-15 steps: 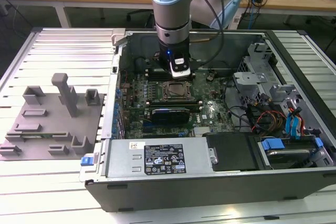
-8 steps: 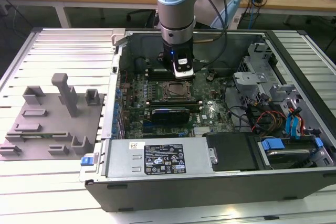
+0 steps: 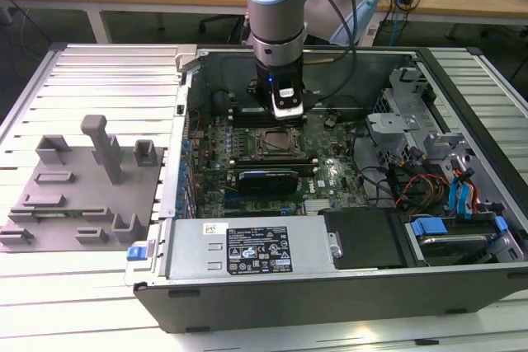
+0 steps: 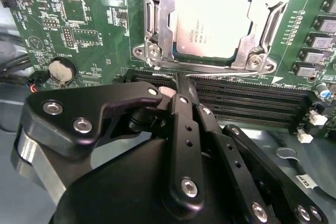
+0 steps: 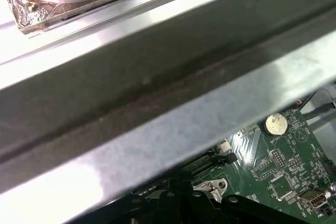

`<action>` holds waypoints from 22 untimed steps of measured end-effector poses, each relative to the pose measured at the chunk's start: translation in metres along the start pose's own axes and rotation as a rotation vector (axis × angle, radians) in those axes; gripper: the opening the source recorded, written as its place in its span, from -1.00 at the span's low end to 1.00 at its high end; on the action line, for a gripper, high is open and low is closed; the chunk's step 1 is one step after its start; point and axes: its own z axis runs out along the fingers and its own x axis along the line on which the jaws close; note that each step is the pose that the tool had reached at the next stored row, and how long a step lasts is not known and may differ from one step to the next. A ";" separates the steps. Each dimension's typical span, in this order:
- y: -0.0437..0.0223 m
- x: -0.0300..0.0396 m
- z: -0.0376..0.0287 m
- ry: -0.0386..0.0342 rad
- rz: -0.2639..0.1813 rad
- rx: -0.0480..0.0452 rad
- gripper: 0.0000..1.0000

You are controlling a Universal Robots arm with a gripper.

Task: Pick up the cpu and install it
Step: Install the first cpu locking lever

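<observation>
The cpu (image 4: 212, 19), a square chip with a silvery-white top, lies flat inside the metal socket frame (image 4: 157, 30) on the green motherboard (image 4: 94, 30). In the second wrist view my gripper (image 4: 176, 85) hangs just off the socket's edge, over the black memory slots (image 4: 252, 98). Its black fingers (image 4: 182, 108) are drawn together with nothing between them. In the exterior view the gripper (image 3: 287, 113) points straight down into the open computer case, just behind the socket (image 3: 276, 144).
The case's back wall (image 5: 157, 77) runs close to the wrist. A coin battery (image 4: 62, 70) sits beside the socket. A power supply (image 3: 247, 249) lines the case front, with drive cages and cables (image 3: 429, 171) on the exterior view's right. A grey fixture (image 3: 82, 187) lies outside, left.
</observation>
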 end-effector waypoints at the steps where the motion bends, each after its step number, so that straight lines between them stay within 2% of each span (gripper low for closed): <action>1: 0.0000 0.0001 0.0000 -0.0003 0.000 0.0003 -0.79; 8: -0.0013 0.0060 -0.0006 -0.0057 0.001 0.0073 -0.79; 10: -0.0013 0.0060 -0.0004 -0.0096 -0.001 0.0152 -0.79; 12: -0.0014 0.0060 0.0000 -0.0168 -0.003 0.0295 -0.79; 13: -0.0015 0.0061 0.0003 -0.0217 -0.005 0.0396 -0.79; 15: -0.0017 0.0061 0.0011 -0.0266 -0.007 0.0491 -0.79; 19: -0.0022 0.0063 0.0034 -0.0314 -0.008 0.0573 -0.79; 22: -0.0023 0.0063 0.0042 -0.0324 -0.009 0.0584 -0.79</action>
